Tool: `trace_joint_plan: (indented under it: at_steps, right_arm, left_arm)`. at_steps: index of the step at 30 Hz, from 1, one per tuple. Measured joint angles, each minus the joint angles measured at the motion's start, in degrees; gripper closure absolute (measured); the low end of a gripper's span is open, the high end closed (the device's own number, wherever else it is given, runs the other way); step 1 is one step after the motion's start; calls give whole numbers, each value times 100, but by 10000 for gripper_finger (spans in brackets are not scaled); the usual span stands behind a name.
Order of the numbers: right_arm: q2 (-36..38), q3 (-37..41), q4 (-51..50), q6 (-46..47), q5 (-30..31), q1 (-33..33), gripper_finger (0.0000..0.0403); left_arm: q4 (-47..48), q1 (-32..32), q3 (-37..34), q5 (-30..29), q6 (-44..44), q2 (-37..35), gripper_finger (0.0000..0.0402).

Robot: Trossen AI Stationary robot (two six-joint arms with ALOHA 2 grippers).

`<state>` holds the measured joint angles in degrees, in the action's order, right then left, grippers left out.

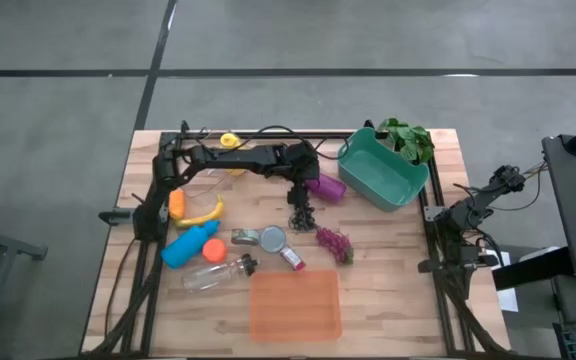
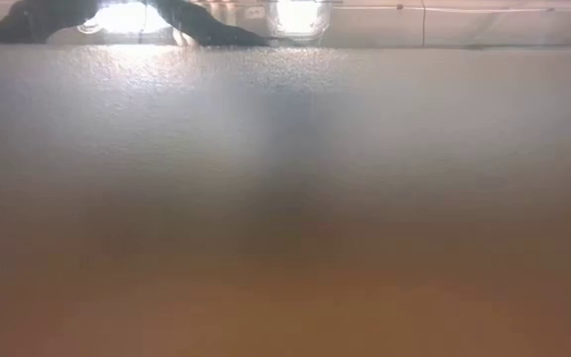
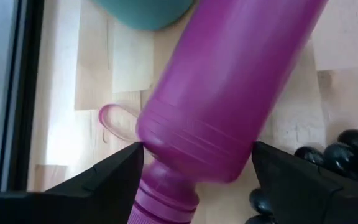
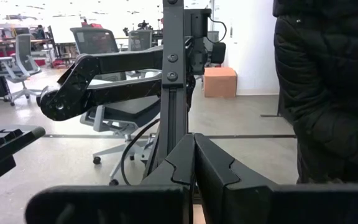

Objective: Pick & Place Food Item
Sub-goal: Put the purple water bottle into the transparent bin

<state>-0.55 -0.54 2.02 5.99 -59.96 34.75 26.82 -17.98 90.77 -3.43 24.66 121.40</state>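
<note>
Purple bottle between the parted fingers of the left tool, far middle of the counter.

Black left tool (image 1: 306, 186) stands wide at the neck end of the purple bottle (image 3: 229, 87), one finger (image 3: 104, 180) on each side; whether the pads press it cannot be told. Bottle lies on its side on the wooden counter (image 1: 388, 300), just beside the teal bin (image 1: 381, 172). Dark grapes (image 1: 302, 214) lie just beside the tool; red grapes (image 1: 334, 242) nearer the front. Leafy greens (image 1: 408, 138) sit at the bin's far corner. Banana (image 1: 200, 214), blue bottle (image 1: 190, 245), clear bottle (image 1: 214, 274) and orange tray (image 1: 295, 304) lie on the counter's left and front. Right tool (image 4: 194, 165), fingers pressed together, waits just inside the counter's right edge.
</note>
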Motion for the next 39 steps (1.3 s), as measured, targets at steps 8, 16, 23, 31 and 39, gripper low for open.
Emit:
trace_joint_plan:
  at_steps: [8,16,23,31,39]
  right_arm:
    - [-3,0,0,-1,0,-1,395]
    - [-3,2,0,-1,0,-1,395]
    - [-3,1,0,-1,0,0,395]
    - [2,2,0,0,0,-1,395]
    - [2,0,1,0,0,0,395]
  left_arm:
    - [436,0,1,21,-293,-4,99]
    - [906,0,-2,22,-519,-14,99]
    - [902,-95,-3,21,-514,-16,99]
    - [745,-147,-189,-5,-505,0,99]
    - [701,-157,-307,-23,-613,31,99]
